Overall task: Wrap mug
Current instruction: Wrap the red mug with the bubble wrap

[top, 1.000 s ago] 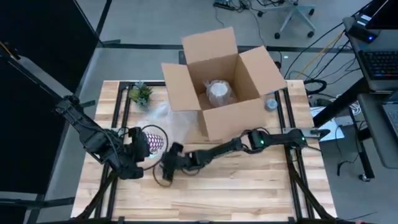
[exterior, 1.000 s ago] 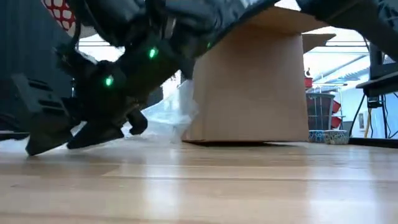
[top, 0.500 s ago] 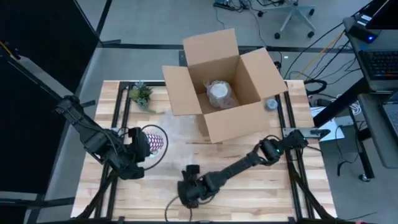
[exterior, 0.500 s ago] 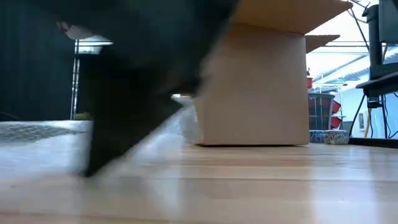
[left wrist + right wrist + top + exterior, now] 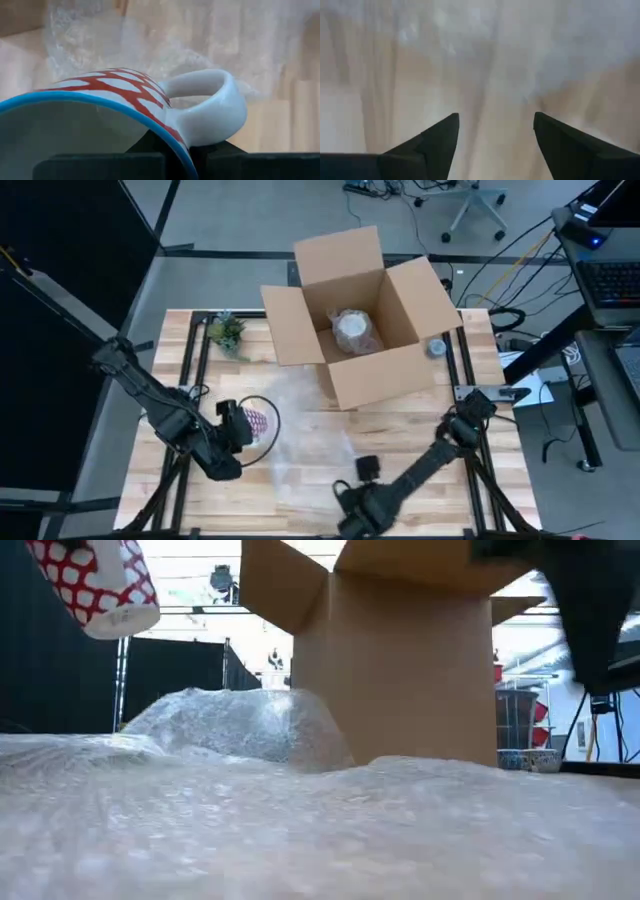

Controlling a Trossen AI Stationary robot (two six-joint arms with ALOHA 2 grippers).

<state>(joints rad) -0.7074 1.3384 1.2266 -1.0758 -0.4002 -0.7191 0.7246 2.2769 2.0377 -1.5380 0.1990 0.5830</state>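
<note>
Right now I have the mug point(image 5: 256, 421) pinched by its rim in my left gripper point(image 5: 236, 430), held off the table point(image 5: 500, 490) over the left side, just above the edge of the bubble wrap point(image 5: 300, 430). The wrap lies spread flat in front of the box point(image 5: 355, 315), which already holds one wrapped bundle point(image 5: 354, 330). My right gripper point(image 5: 492, 137) is near the front edge, fingers spread apart and holding nothing, over the wrap. I judge I'm at the placing step: the sheet is laid out and the mug isn't down yet. Next I need to lower the mug onto the wrap, probably on its side, leaving enough sheet free to fold over it.
</note>
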